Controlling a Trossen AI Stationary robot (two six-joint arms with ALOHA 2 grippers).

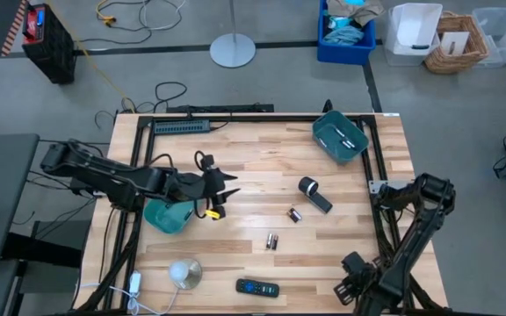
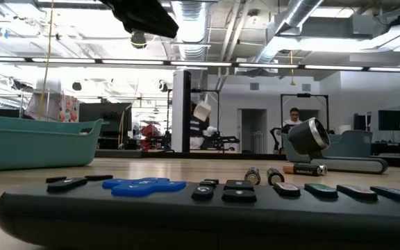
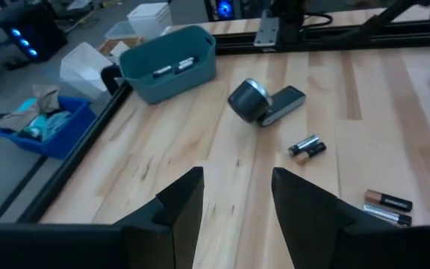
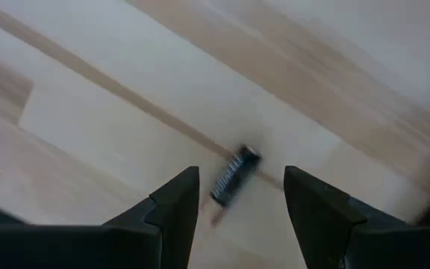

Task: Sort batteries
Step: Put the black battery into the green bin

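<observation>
Two pairs of small batteries lie on the wooden table, one pair (image 1: 294,214) right of centre and one (image 1: 271,240) nearer the front; the left wrist view shows them as well (image 3: 307,147) (image 3: 387,205). My left gripper (image 1: 228,189) hovers open and empty beside the near-left teal bin (image 1: 169,218). My right gripper (image 1: 351,285) points down, open, at the table's near right. In its wrist view a single dark battery (image 4: 232,175) lies flat on the wood below, between the two fingers, which do not touch it. The far-right teal bin (image 1: 341,138) holds a few batteries.
A black cylinder with a pale end (image 1: 314,194) lies right of centre. A black remote control (image 1: 257,287) and a white dome-shaped object (image 1: 184,273) sit near the front edge. A black frame rail (image 1: 235,118) runs round the table.
</observation>
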